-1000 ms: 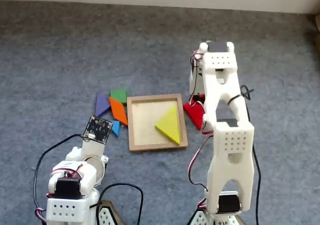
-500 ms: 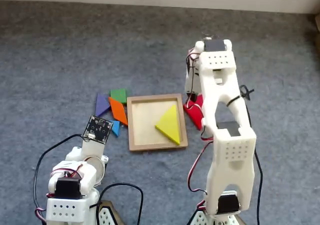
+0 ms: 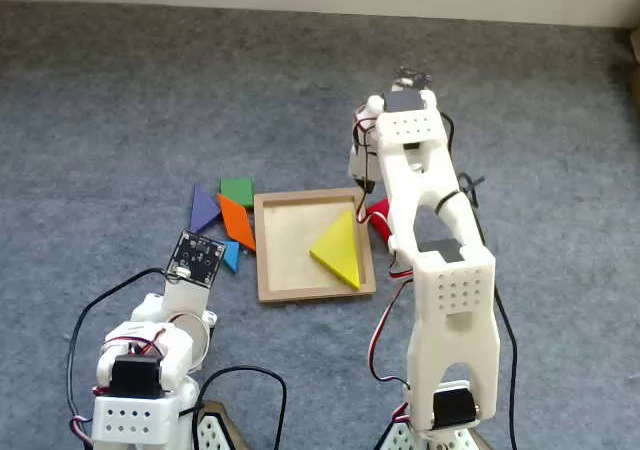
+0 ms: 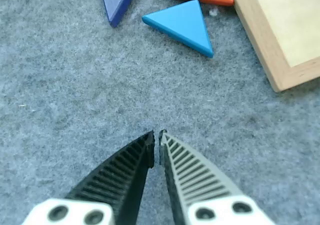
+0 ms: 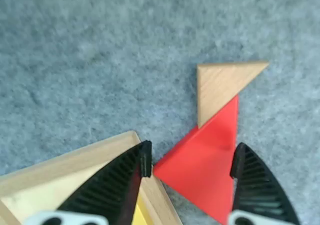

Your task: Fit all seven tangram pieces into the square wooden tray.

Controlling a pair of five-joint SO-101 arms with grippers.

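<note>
The square wooden tray (image 3: 266,270) lies mid-table with a yellow triangle (image 3: 338,250) in its right part. Left of it sit a purple triangle (image 3: 204,208), a green square (image 3: 237,190), an orange parallelogram (image 3: 236,220) and a small blue triangle (image 3: 231,258). My right gripper (image 5: 191,160) is open just above the red triangle (image 5: 202,170), which lies between its fingers by the tray corner (image 5: 75,165). A plain wooden triangle (image 5: 220,85) touches the red one. My left gripper (image 4: 156,135) is shut over bare carpet, short of the blue triangle (image 4: 182,24).
Grey carpet covers the table. The right arm (image 3: 410,150) stretches from the near edge past the tray's right side and hides most of the red triangle (image 3: 378,213). The left arm (image 3: 150,360) is folded at the near left. Open carpet lies beyond the tray.
The right arm has swung left toward the tray's far right corner, covering more of the red triangle. The left arm and the pieces have not moved.
</note>
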